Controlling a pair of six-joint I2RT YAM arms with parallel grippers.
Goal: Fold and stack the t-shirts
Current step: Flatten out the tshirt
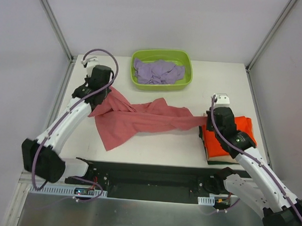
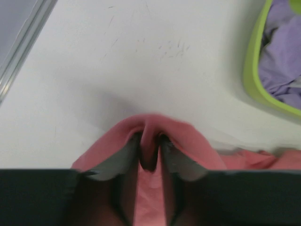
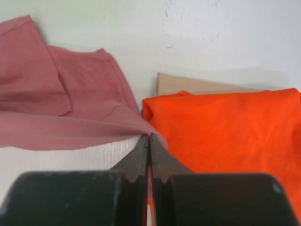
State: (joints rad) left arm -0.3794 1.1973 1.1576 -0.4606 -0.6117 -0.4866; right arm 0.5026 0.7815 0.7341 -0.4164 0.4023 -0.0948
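Nearest to the arm bases, at about 4 o'clock on the surface [image 1: 154,143], lies the folded stack: the orange t-shirt [image 1: 243,128] on top, and the tan t-shirt [image 3: 197,85] showing only as strips under its far and near edges. At the stack's 9 o'clock edge is the right gripper [image 1: 214,115], its jaws pressed together on a thin edge of the salmon-red t-shirt [image 1: 136,117]. I judge it holds this end high and tight so that the cloth has an anchor while the other end is pulled away.

From there the salmon-red t-shirt runs across the middle of the surface toward 10 o'clock. It is twisted into a band near the stack and wider, with a loose flap hanging toward 7 o'clock, on the left side. It is not yet flat, so the folding is at an early step.

At 10 o'clock the left gripper [image 1: 98,85] pinches a raised ridge of the same cloth between jaws that stand only narrowly apart. The left edge of the surface is near, so little room remains for pulling further out.

Farthest, at 12 o'clock, the tub [image 1: 161,52] holds the crumpled lavender t-shirts [image 1: 158,72]. Bare surface at 6 o'clock gives the best room for spreading.
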